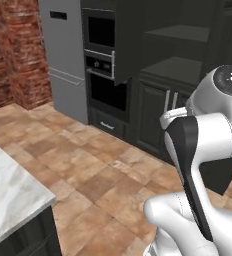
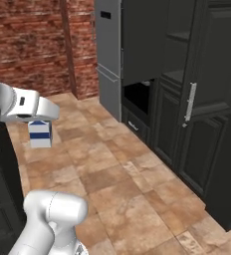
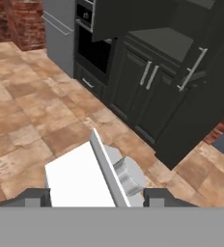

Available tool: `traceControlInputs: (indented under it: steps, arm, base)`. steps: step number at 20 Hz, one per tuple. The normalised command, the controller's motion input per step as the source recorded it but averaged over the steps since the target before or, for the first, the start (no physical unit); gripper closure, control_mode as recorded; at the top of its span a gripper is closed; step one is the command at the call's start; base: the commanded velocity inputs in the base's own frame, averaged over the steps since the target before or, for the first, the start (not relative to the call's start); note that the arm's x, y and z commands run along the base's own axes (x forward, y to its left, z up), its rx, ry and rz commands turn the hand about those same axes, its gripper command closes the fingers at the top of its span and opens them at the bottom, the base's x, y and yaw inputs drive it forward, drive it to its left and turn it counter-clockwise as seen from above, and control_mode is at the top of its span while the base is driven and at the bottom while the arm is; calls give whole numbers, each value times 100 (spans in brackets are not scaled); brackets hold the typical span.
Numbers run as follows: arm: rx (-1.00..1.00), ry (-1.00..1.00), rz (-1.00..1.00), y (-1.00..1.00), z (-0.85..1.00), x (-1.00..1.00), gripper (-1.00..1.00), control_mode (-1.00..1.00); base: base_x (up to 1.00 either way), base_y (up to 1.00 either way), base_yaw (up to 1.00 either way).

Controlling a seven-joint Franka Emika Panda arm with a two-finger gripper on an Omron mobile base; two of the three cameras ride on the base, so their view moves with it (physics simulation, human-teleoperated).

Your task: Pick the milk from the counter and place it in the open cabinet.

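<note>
Carrying the milk (image 2: pixel 39 133) toward the open cabinet (image 1: pixel 180 70) is the step in hand, as I judge it. In the right base view the small white carton with blue stripes hangs under the white hand, well above the tiled floor (image 2: pixel 117 174) and well apart from the cabinet. In the hand view the carton top with its grey cap sits between the two dark finger tips of the gripper (image 3: pixel 92 198), so the claw is closed on the milk, with the jaws standing wide because the carton is wide.

Seen from the cabinet, the milk is out in the room in front of it, with bare floor between them. The counter (image 1: pixel 10 195) lies on the far side of the floor from the cabinet. The oven column (image 1: pixel 103 75) stands just beside the cabinet, and the grey fridge (image 1: pixel 65 60) stands beyond the oven.

To do this step well, I would keep the carton upright and the grip firm while the arm travels. The target is a flat dark shelf (image 3: pixel 164 41) above the two panelled doors, so the carton must arrive higher than that shelf and then go in level. One cabinet door (image 2: pixel 214 64) stands open at the side; the hand should pass clear of its edge and its silver handle.
</note>
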Motion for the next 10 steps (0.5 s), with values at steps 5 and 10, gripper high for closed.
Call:
traceControlInputs:
  steps: [5, 10]
  arm:
    - [0, 0, 0, 0, 0, 0, 100, 100]
    - [0, 0, 0, 0, 0, 0, 100, 100]
  base:
    - [47, -3, -13]
    - [56, -8, -8]
